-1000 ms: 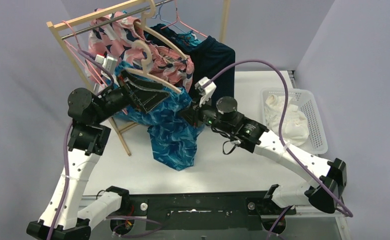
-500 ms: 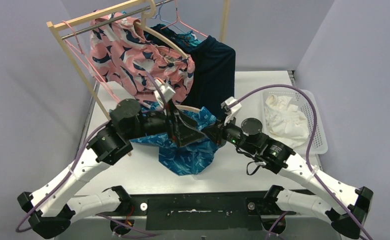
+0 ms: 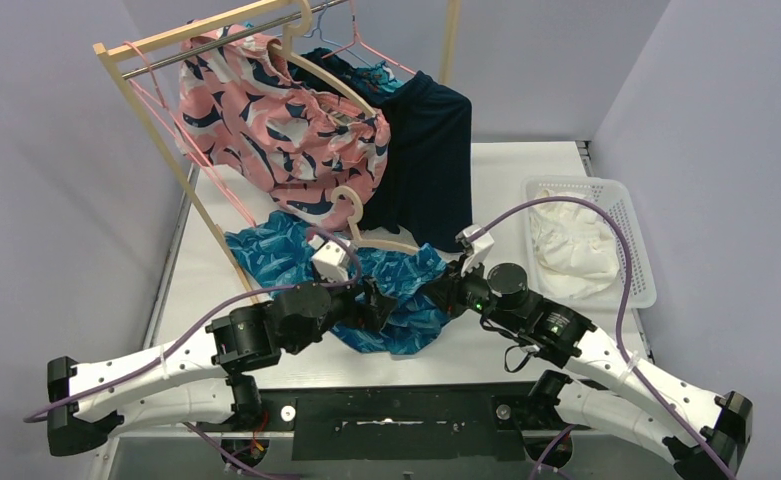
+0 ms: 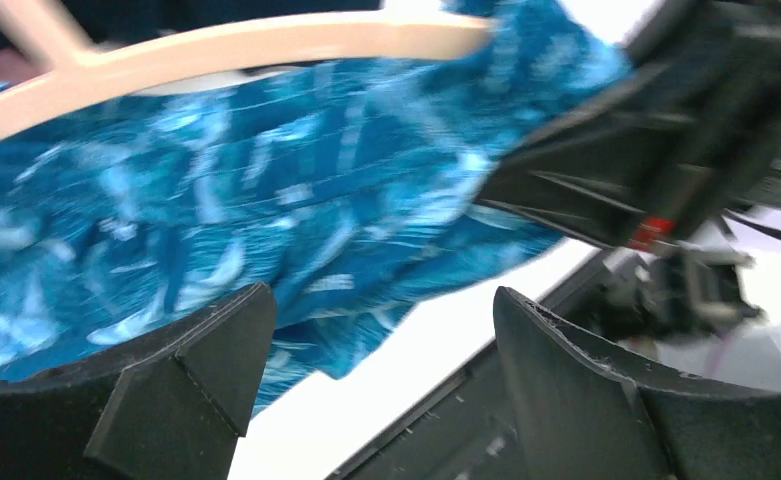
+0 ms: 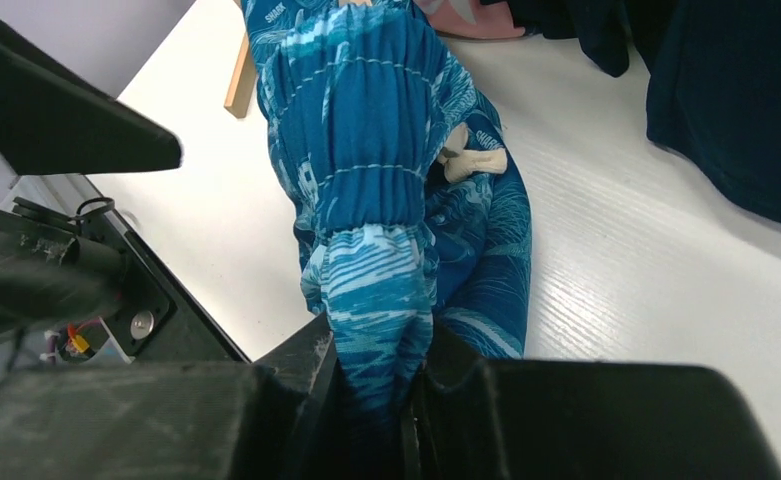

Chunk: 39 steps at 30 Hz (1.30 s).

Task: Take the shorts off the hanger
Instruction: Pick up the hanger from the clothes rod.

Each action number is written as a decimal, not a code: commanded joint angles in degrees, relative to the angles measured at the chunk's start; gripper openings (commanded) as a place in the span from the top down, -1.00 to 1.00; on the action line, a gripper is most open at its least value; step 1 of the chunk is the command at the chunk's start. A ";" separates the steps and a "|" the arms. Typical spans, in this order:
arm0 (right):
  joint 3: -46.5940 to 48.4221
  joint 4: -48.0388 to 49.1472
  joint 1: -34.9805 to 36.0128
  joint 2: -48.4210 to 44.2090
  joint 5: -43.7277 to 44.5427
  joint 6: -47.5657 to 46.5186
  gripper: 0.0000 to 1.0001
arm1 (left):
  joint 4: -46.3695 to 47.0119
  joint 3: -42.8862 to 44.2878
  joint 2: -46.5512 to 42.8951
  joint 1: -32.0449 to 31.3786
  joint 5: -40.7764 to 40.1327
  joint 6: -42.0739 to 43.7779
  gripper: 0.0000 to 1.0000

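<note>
Lowered to table (image 3: 536,180): blue shorts (image 5: 366,150), pinched in right gripper (image 5: 376,372); left gripper (image 4: 381,305) apart beside.

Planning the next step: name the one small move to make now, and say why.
Probably bring the open left gripper onto the wooden hanger and close on it. The right gripper is shut on the waistband of the blue shorts, and the hanger is not yet out of them, so one can pull against the other.

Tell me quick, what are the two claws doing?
Left claw: open, holding nothing.
Right claw: closed on the blue patterned shorts.
</note>
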 commanded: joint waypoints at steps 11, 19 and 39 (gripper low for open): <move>1.18 5.28 -0.12 2.79 0.48 2.47 1.00 | 12.71 -14.09 -6.71 24.24 4.97 -6.42 -0.62; 1.53 5.39 -0.10 2.31 -0.15 2.36 1.00 | 27.12 -16.82 -4.32 34.96 23.42 -2.79 -0.69; 2.06 4.92 -0.01 0.61 -2.02 0.78 1.00 | 35.47 -8.86 11.81 36.95 17.28 3.77 -0.65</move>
